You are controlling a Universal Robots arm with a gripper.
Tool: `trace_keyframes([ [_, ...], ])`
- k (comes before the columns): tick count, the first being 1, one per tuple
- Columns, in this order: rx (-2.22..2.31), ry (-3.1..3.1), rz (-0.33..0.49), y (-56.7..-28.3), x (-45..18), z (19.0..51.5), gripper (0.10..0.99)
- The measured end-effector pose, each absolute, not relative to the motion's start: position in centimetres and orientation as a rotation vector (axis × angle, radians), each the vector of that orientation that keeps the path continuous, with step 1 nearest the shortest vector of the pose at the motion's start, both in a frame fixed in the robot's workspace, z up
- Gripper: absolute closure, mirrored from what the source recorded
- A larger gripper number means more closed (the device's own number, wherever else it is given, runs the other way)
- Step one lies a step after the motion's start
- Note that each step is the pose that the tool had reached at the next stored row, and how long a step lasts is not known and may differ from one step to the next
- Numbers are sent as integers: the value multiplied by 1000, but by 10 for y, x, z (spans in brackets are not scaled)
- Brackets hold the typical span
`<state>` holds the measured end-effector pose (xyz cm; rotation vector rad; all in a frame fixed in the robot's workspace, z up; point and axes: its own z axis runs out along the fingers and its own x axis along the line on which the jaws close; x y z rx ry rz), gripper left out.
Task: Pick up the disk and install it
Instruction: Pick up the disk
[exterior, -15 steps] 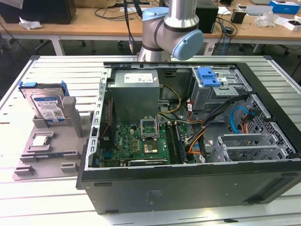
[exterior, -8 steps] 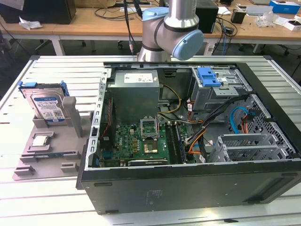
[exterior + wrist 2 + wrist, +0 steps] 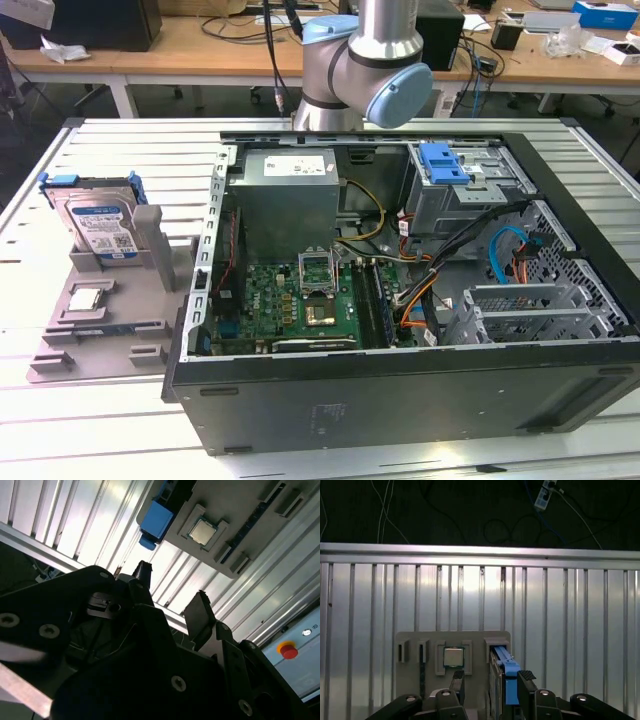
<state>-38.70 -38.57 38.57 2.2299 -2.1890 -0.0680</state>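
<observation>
Over the table beside the grey fixture [image 3: 470,639], the gripper [image 3: 491,684] hangs wide apart and empty, clear of the disk [image 3: 506,666].

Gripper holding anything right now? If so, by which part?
Nothing held: the gripper is open and empty; the disk stands in its grey holder.

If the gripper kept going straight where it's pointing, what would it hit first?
Probably the bare ribbed metal table top beside the grey holder, though the disk's blue rail lies between the fingers of the open gripper in the first wrist view. Depth is unclear.
</observation>
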Motion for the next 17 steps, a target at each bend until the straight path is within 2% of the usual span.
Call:
trace_keyframes([
  [17, 2230, -2189, -68, -368, -375, 386, 545],
])
